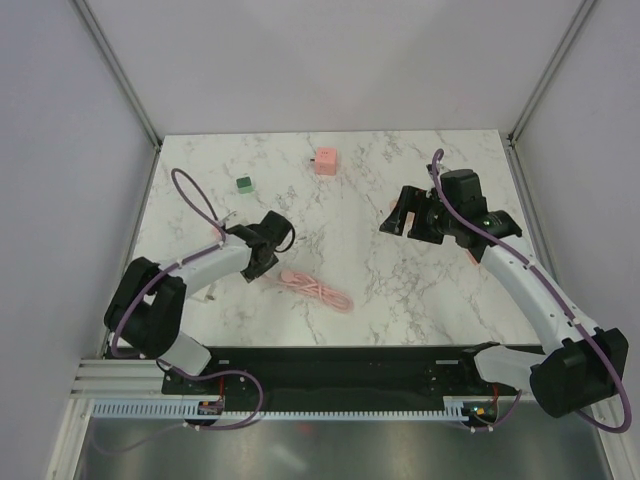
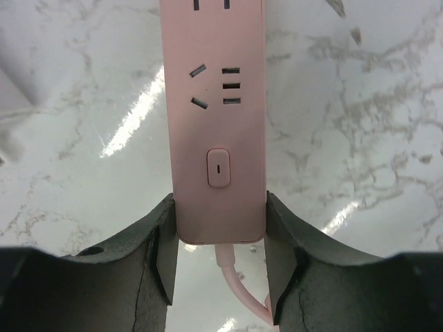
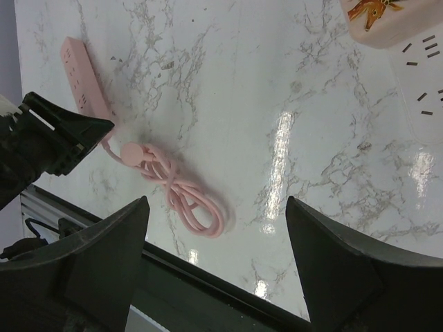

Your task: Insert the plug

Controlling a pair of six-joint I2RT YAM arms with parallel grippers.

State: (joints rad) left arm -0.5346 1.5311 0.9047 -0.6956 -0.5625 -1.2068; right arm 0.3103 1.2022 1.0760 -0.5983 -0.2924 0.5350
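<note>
A pink power strip (image 2: pixel 218 124) lies on the marble table, its sockets and switch facing up. My left gripper (image 2: pixel 219 207) is shut on its cable end, one finger (image 2: pixel 160 238) on each side. In the top view the left gripper (image 1: pixel 268 250) covers most of the strip. Its pink cable (image 1: pixel 318 288) lies coiled to the right. A pink cube (image 1: pixel 325 161) and a small green cube (image 1: pixel 243 183) sit at the back. My right gripper (image 1: pixel 392 218) is open and empty above the table, right of centre. The right wrist view shows the strip (image 3: pixel 82 86) and the cable (image 3: pixel 183 194).
A pink piece with a deer picture (image 3: pixel 377 15) and a white face with slots (image 3: pixel 423 76) lie at the top right of the right wrist view. The black rail (image 1: pixel 340 368) runs along the table's near edge. Grey walls stand on both sides.
</note>
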